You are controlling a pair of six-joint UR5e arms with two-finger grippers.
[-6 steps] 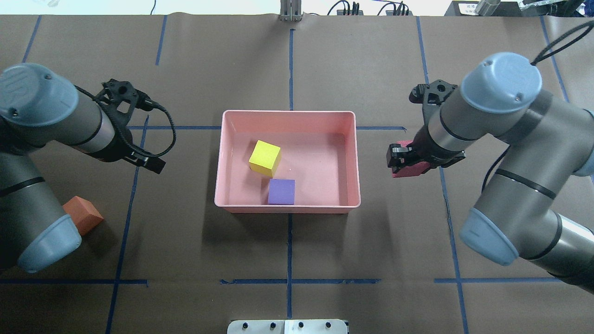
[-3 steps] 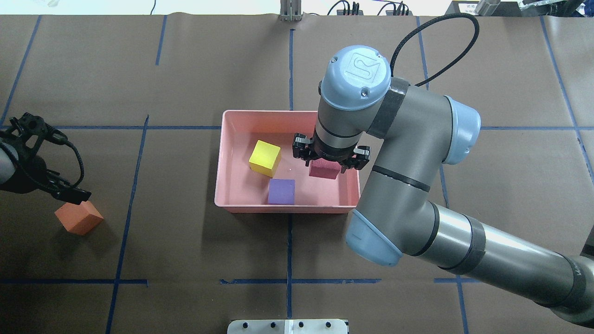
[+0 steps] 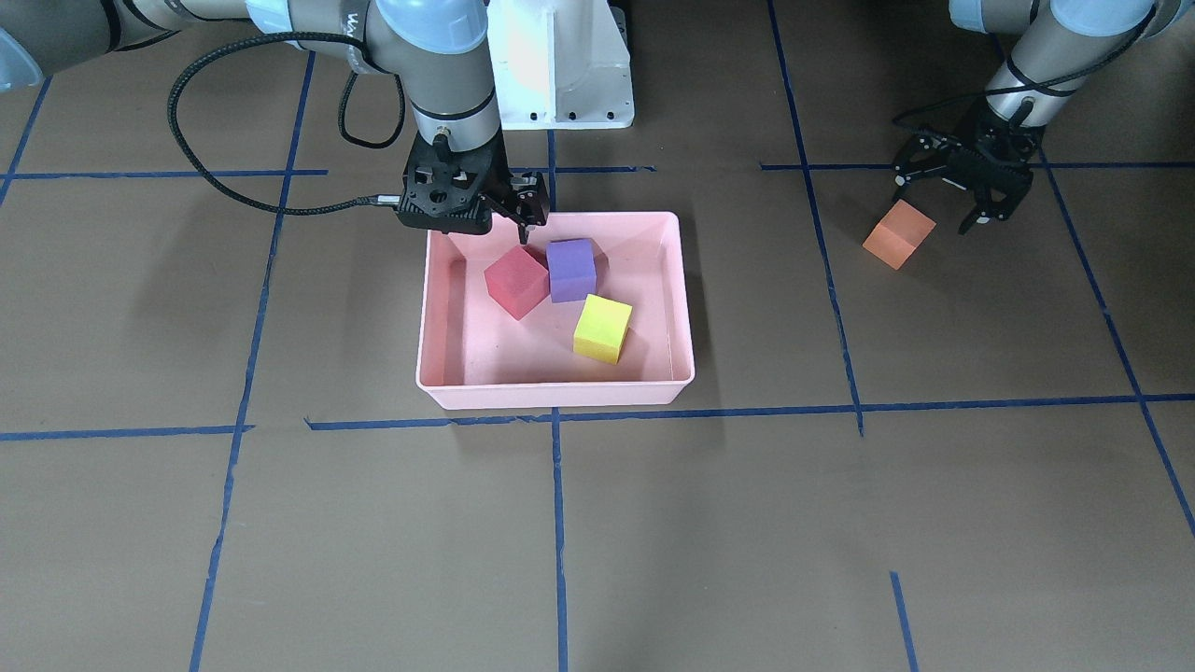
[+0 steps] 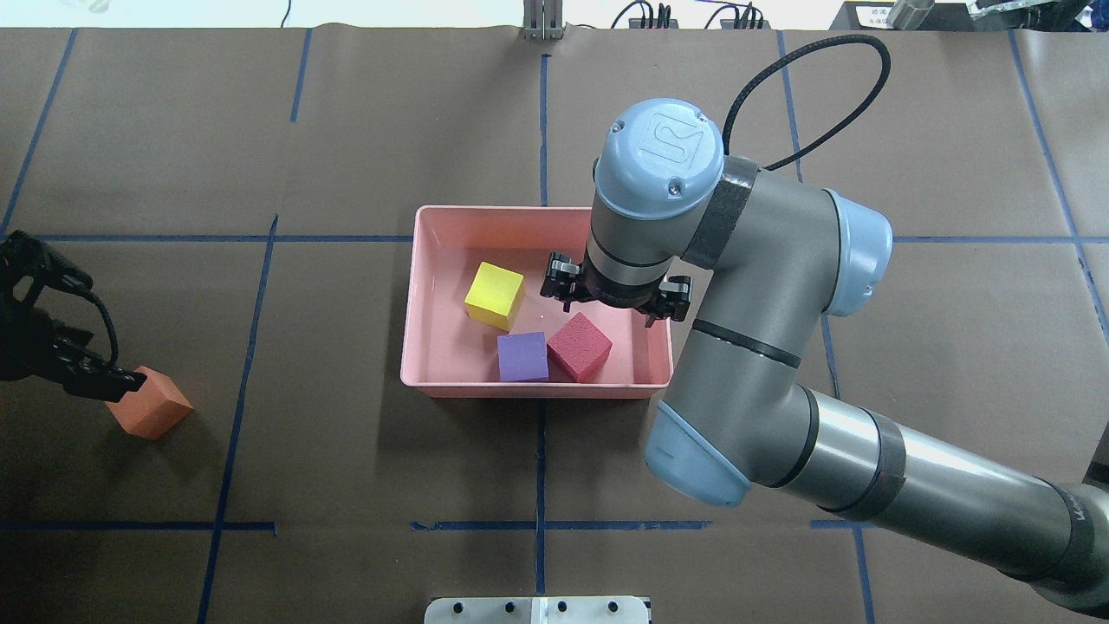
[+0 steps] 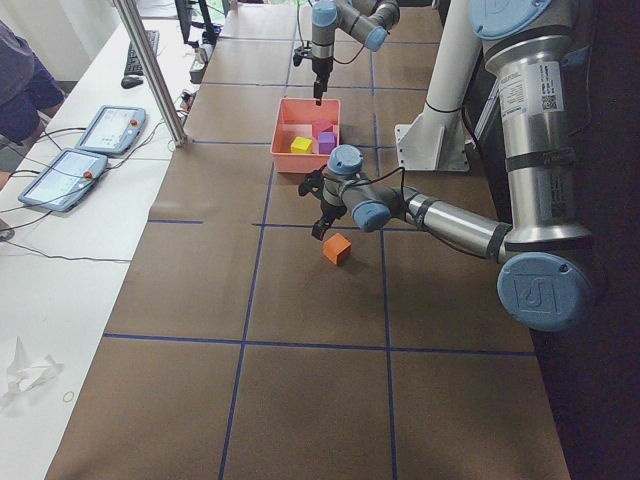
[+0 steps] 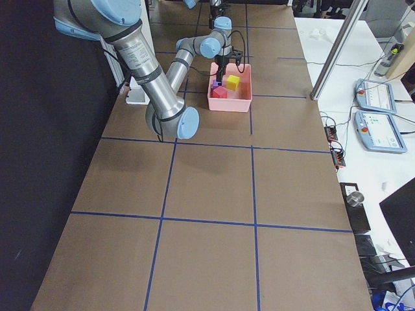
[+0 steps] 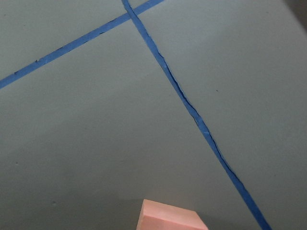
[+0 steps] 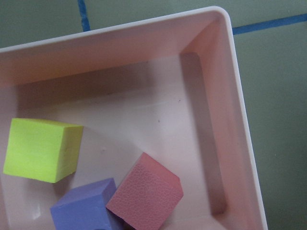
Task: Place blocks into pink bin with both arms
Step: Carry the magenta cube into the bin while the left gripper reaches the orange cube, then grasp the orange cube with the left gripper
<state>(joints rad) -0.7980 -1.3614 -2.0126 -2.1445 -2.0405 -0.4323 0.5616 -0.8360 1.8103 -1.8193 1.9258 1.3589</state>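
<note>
Brown-papered table [image 4: 346, 130], blue tape grid [image 4: 541, 130]; since before, my right pincer [image 4: 617, 296], spread wide, has dropped the red block [image 4: 579, 347] against the purple block [image 4: 522, 357]; left pincer [image 3: 935, 207] gapes nearer the orange block [image 3: 898, 234].

Right arm [image 4: 771, 260] comes in from its own side, forearm stretched long and high above the surface [image 4: 346, 477], elbow folded back, wrist pointing straight down. Right tool [image 4: 615, 296] hangs vertical, jaws spread wide, gripping nothing. Cable loops off the wrist. Left arm [image 3: 1046, 42] sits far out on its own side, almost out of the overhead view, wrist tilted down at an angle. Left tool [image 3: 945, 198] is well above the surface, also tilted, jaws spread, gripping nothing. The two tools are well apart, no crossing.
</note>
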